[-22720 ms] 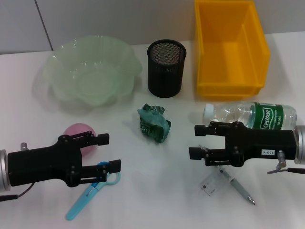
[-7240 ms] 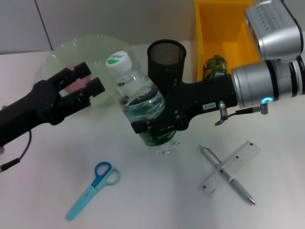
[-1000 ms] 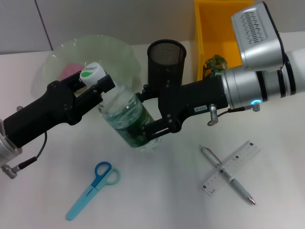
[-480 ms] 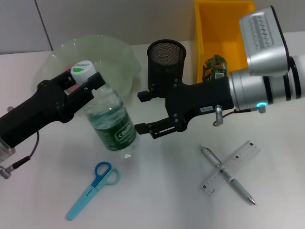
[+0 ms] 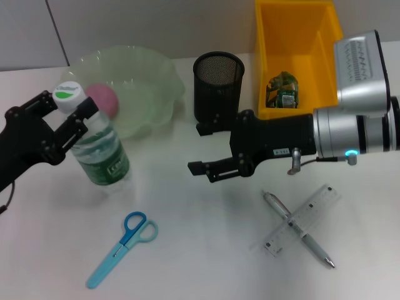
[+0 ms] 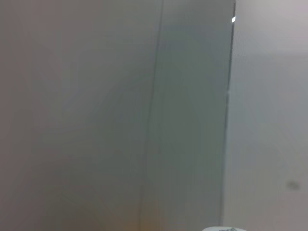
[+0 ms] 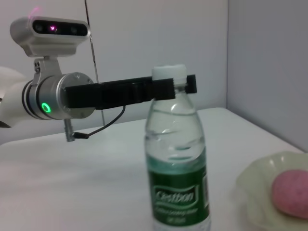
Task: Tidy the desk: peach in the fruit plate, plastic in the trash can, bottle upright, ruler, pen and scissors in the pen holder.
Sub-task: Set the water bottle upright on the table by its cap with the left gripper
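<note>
The clear bottle (image 5: 97, 153) with a green label is held upright over the left of the table, with my left gripper (image 5: 62, 119) shut on its neck just under the white cap (image 5: 67, 94). The right wrist view shows the bottle (image 7: 178, 159) and the left gripper (image 7: 168, 87) at its neck. My right gripper (image 5: 209, 150) hangs open and empty mid-table, apart from the bottle. The pink peach (image 5: 102, 99) lies in the green fruit plate (image 5: 156, 72). The crumpled plastic (image 5: 282, 89) sits in the yellow trash can (image 5: 331, 69). Blue scissors (image 5: 122, 247), the ruler (image 5: 312, 209) and the pen (image 5: 312, 247) lie on the table.
The black mesh pen holder (image 5: 217, 87) stands between the plate and the yellow bin, just behind my right gripper. The ruler and pen lie crossed at the front right. The scissors lie at the front left, below the bottle.
My left gripper carried the bottle to the left and brought it from tilted to upright. The right gripper stayed open and drew back to the right, away from the bottle.
</note>
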